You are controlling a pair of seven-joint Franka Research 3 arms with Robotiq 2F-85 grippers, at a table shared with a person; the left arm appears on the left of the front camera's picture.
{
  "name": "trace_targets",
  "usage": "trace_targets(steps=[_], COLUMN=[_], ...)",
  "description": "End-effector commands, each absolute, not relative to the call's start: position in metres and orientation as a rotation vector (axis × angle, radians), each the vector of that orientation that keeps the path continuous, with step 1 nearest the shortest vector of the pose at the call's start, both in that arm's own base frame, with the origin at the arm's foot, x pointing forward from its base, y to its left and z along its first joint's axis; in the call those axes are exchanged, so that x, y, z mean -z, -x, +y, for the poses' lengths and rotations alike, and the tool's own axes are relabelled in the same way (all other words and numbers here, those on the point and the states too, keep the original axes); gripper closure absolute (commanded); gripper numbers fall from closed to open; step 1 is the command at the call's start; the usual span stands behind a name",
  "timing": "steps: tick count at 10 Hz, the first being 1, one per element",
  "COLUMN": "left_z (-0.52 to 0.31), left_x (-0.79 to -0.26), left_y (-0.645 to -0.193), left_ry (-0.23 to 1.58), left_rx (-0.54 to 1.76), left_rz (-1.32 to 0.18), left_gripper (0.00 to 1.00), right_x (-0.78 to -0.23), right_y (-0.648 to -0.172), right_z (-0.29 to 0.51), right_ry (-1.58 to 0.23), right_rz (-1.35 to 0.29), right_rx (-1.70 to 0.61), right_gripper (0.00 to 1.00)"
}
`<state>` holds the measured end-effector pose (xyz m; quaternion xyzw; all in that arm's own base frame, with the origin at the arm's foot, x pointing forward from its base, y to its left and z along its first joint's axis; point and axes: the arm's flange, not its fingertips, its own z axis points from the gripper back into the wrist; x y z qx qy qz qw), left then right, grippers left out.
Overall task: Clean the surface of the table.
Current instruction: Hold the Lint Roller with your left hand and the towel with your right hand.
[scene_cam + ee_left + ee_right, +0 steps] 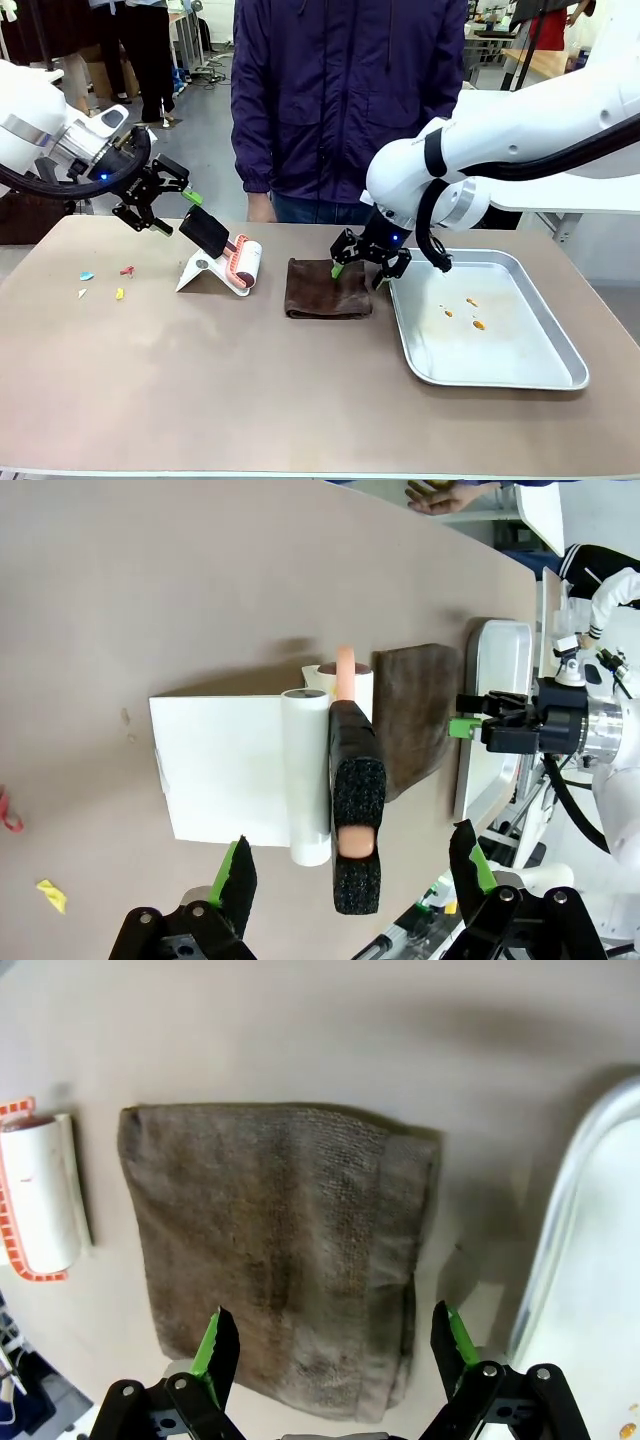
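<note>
The brownish-tan table carries a folded brown cloth at its middle. A lint roller with a black handle leans on a white stand. My left gripper is open just left of that handle. In the left wrist view the handle lies between the spread fingers of the left gripper, untouched. My right gripper hangs open over the cloth's right edge. In the right wrist view its fingers straddle the near part of the cloth.
A shiny metal tray with orange crumbs lies at the right, close beside the cloth. Small coloured scraps are scattered at the table's left. A person stands at the far edge, one hand near the table.
</note>
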<state>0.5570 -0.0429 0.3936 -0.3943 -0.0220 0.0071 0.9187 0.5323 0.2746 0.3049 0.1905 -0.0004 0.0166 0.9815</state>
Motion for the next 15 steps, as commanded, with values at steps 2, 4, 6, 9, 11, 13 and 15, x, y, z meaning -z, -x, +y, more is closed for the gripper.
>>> trace_targets(steps=[2, 4, 6, 9, 11, 13, 15], left_z=[-0.0434, -0.0446, -0.0459, -0.0474, -0.0497, -0.0515, -0.0526], left_x=[-0.3926, -0.3915, -0.3898, -0.3893, -0.3889, -0.3878, -0.387], left_y=[-0.5606, -0.561, -0.5625, -0.5637, -0.5648, -0.5661, -0.5675], left_ry=[0.831, 0.835, 0.842, 0.846, 0.853, 0.86, 0.859], left_rx=[0.001, 0.0, 0.008, 0.016, 0.021, 0.027, 0.036], left_rz=[-0.076, -0.082, -0.083, -0.081, -0.074, -0.08, -0.079], left_gripper=[0.0, 0.0, 0.0, 0.0, 0.59, 1.0, 1.0], right_x=[-0.2996, -0.2989, -0.2971, -0.2952, -0.2947, -0.2943, -0.2941], right_y=[-0.5382, -0.5375, -0.5363, -0.536, -0.5369, -0.5372, -0.5372], right_z=[0.2896, 0.2908, 0.2918, 0.2935, 0.2931, 0.292, 0.2916], right_ry=[-0.329, -0.352, -0.349, -0.358, -0.371, -0.385, -0.402], right_rz=[-0.009, 0.008, 0.019, 0.028, 0.032, 0.034, 0.035], right_rx=[-0.034, -0.043, -0.05, -0.054, -0.05, -0.047, -0.047], right_gripper=[0.0, 0.0, 0.0, 0.0, 0.07, 0.67, 1.0])
